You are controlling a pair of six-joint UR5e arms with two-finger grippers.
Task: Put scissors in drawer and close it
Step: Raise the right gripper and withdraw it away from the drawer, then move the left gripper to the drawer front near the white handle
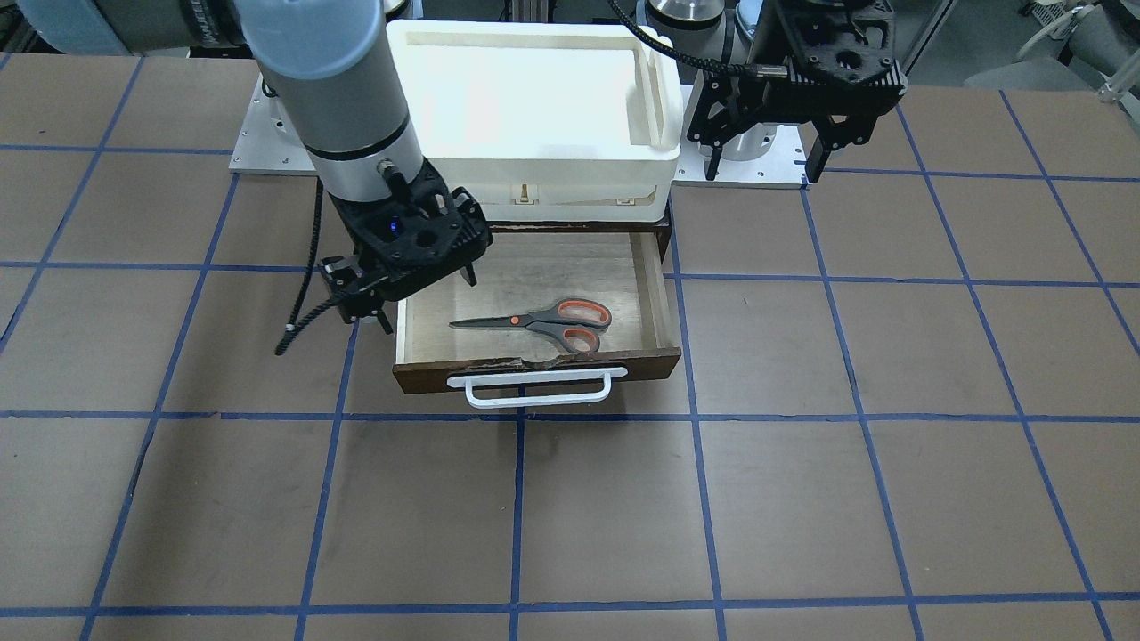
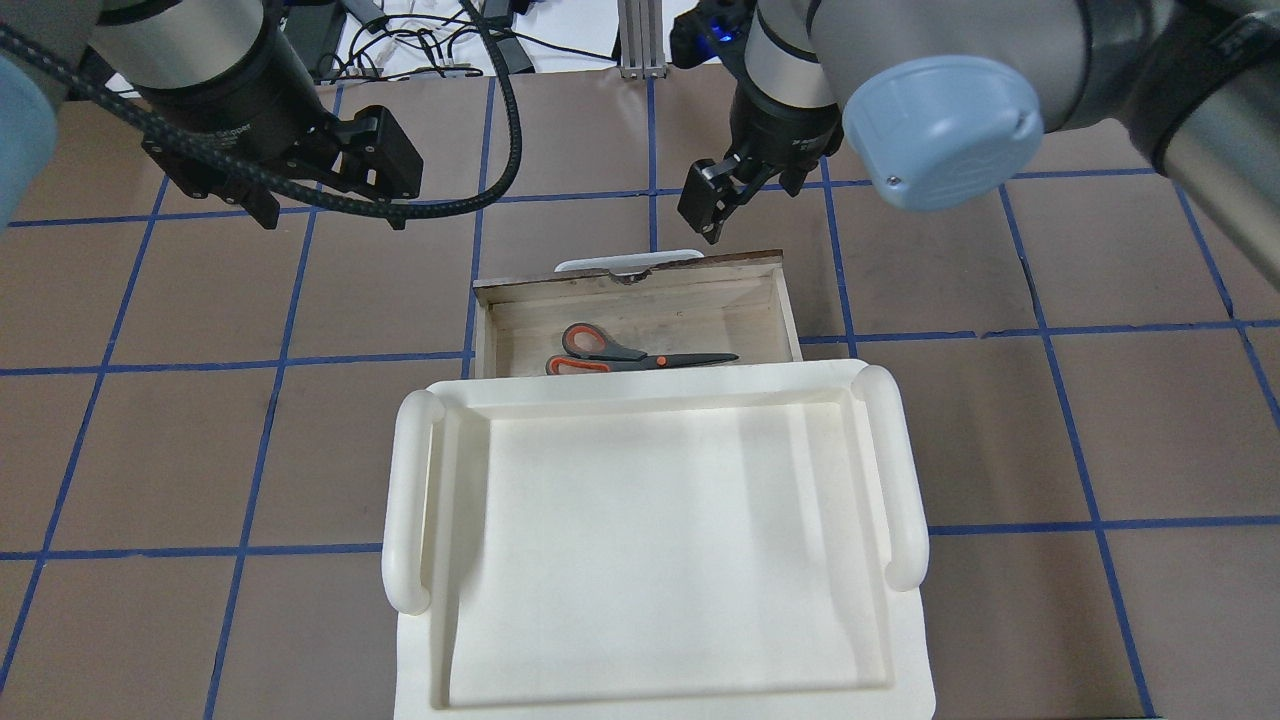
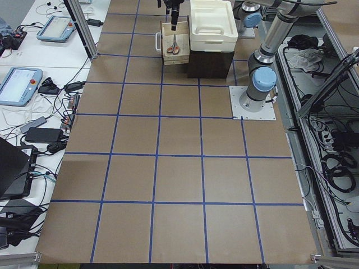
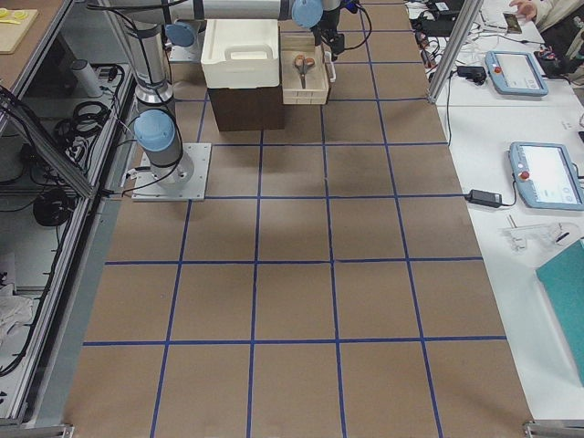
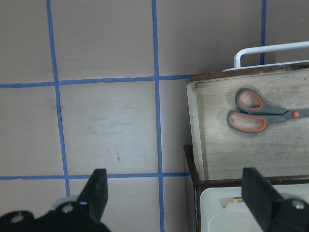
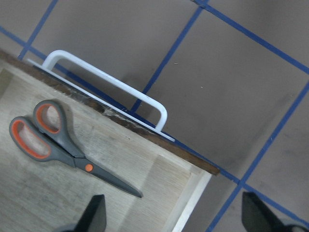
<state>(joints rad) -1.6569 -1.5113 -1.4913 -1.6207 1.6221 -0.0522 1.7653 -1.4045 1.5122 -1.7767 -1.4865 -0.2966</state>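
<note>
The scissors (image 1: 534,321) lie flat inside the open drawer (image 1: 534,367), handles toward my left, also in the overhead view (image 2: 640,358) and both wrist views (image 5: 260,114) (image 6: 63,152). The drawer's white bar handle (image 1: 532,388) faces away from me. My right gripper (image 1: 427,298) is open and empty, hovering over the drawer's front corner on my right side (image 2: 745,200); its fingertips (image 6: 94,215) frame the drawer corner. My left gripper (image 1: 763,165) is open and empty, raised over the table to the drawer's left (image 2: 330,195).
A white plastic tray (image 2: 650,540) sits on the dark cabinet above the drawer's slot. Brown table mats with blue tape lines surround it. Tablets and cables lie on the side benches (image 3: 22,84).
</note>
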